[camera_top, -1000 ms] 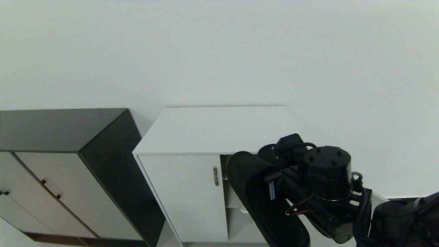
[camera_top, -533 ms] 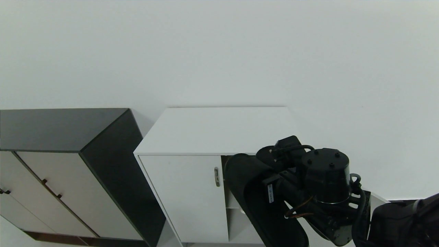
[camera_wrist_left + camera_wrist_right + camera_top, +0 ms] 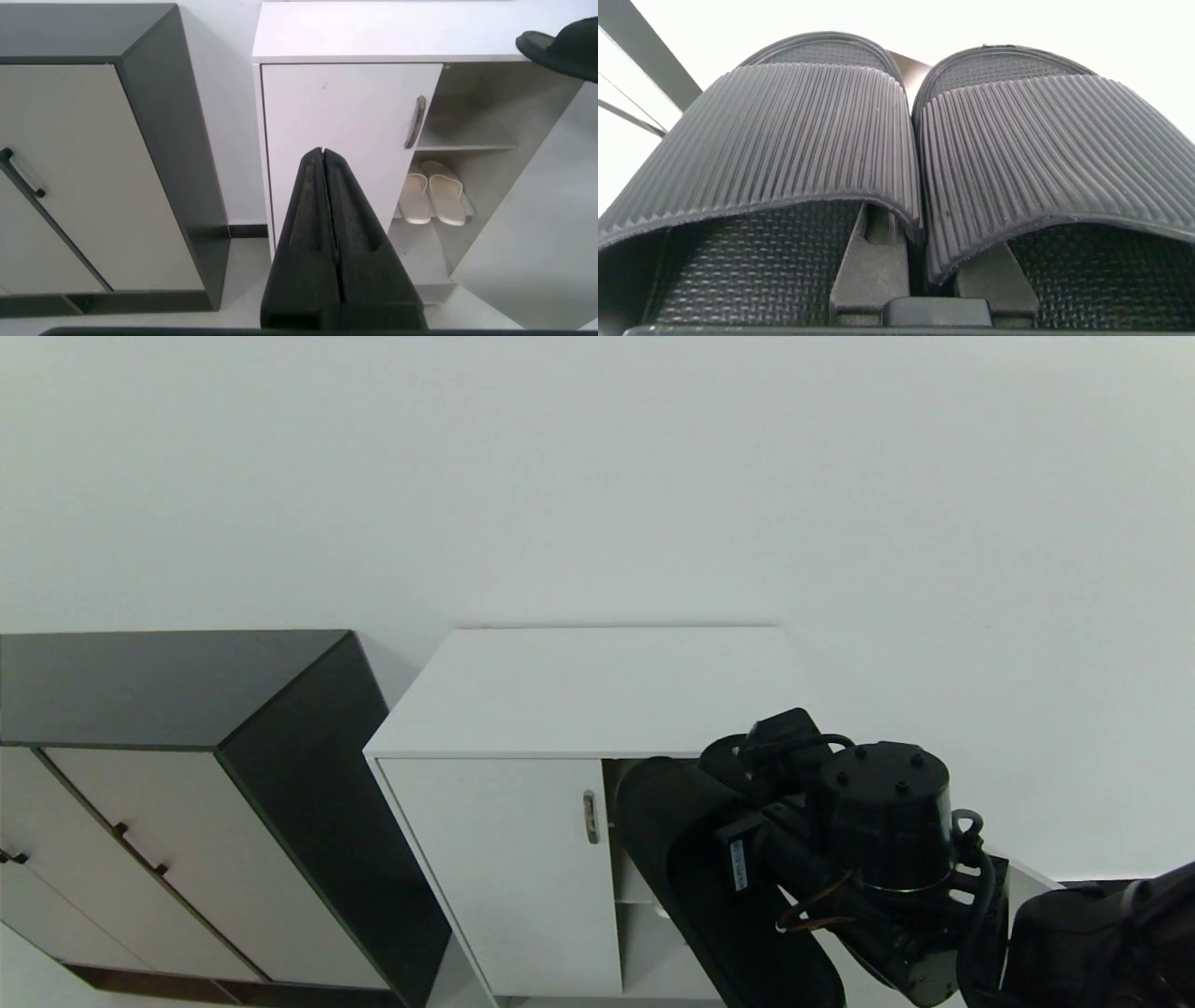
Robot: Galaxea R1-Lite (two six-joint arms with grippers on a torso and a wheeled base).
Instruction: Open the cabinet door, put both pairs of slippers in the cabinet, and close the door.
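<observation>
right gripper (image 3: 924, 273) clamps the black slippers (image 3: 709, 877) just before the open side of the cabinet (image 3: 579, 691). left gripper (image 3: 322, 163) is pressed closed, empty, facing it. white slippers (image 3: 447, 196) lie inside, below a shelf.

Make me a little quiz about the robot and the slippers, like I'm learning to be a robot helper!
1. True or false: the white slippers are already inside the white cabinet.
2. What does the right gripper hold? A) a black pair of slippers B) a cup C) nothing
3. Fill in: the left gripper is ____ (open or shut).

Key: 1 true; 2 A; 3 shut.
</observation>
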